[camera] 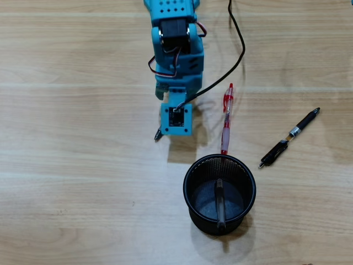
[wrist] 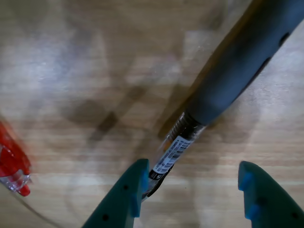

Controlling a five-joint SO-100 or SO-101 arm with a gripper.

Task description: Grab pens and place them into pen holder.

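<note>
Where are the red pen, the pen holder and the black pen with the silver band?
red pen (camera: pixel 226 124): overhead view, on the middle of its barrel.
pen holder (camera: pixel 191 169): overhead view, on its solid rim at upper left.
black pen with the silver band (camera: pixel 294 131): overhead view, on the silver band.

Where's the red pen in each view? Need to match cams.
Overhead view: red pen right of centre, just above the pen holder.
Wrist view: red blur at the left edge.
Shared landmark: grey-black pen, tip poking from under the arm overhead, between the open gripper's fingers in the wrist view.
</note>
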